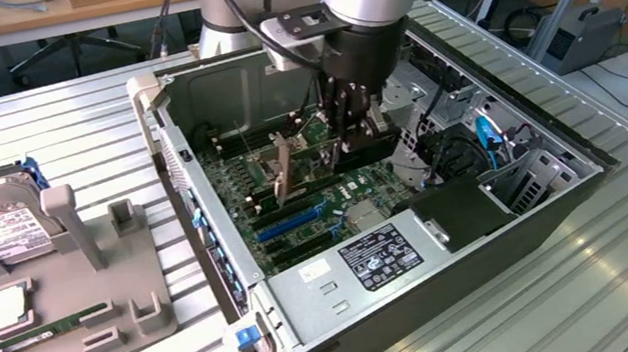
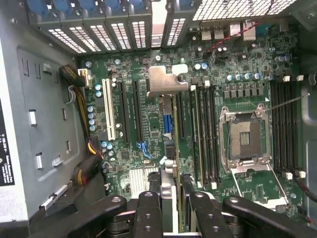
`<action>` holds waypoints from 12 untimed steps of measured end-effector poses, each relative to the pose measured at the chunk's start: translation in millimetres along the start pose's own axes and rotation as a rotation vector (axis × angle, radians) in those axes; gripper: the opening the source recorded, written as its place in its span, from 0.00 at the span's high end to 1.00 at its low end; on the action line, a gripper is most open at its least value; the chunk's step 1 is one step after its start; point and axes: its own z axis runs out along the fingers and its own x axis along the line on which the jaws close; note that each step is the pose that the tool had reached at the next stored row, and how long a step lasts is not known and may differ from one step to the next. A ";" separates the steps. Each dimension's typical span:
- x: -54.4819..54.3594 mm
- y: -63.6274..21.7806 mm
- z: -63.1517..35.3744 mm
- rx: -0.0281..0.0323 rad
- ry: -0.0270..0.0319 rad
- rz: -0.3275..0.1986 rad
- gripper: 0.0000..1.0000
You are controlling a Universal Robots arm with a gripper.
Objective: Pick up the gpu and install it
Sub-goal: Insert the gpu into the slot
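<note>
I have the gpu (image 1: 310,169) clamped in the gripper (image 1: 348,139), inside the open computer case (image 1: 430,298)
From the exterior view the card hangs just below my fingers, over the motherboard (image 1: 295,220); the wrist view looks edge-on down the card (image 2: 168,144), its silver bracket (image 2: 166,79) above the black expansion slots (image 2: 136,111)

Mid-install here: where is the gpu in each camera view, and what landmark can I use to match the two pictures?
Exterior view: the gpu hangs edge-on inside the open case, held under the gripper, above the motherboard.
Wrist view: the gpu runs out from between the gripper's fingers, its silver bracket at the far end.
Shared landmark: the green motherboard with its long black slots.
</note>
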 end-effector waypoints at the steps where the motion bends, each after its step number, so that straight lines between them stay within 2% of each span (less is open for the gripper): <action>1: 0.6 5.3 3.5 0.0000 -0.0001 0.000 0.73; 4: 2.4 26.0 18.2 0.0002 0.0025 0.000 0.73; 5: 3.6 36.9 25.9 0.0004 0.0036 0.000 0.73; 7: 4.4 59.5 46.5 0.0009 0.0110 0.000 0.73; 8: -0.4 63.0 52.3 0.0014 0.0144 0.001 0.73; 9: -0.3 68.0 54.7 0.0022 0.0210 0.002 0.73; 12: -0.2 69.9 56.9 0.0033 0.0310 0.006 0.73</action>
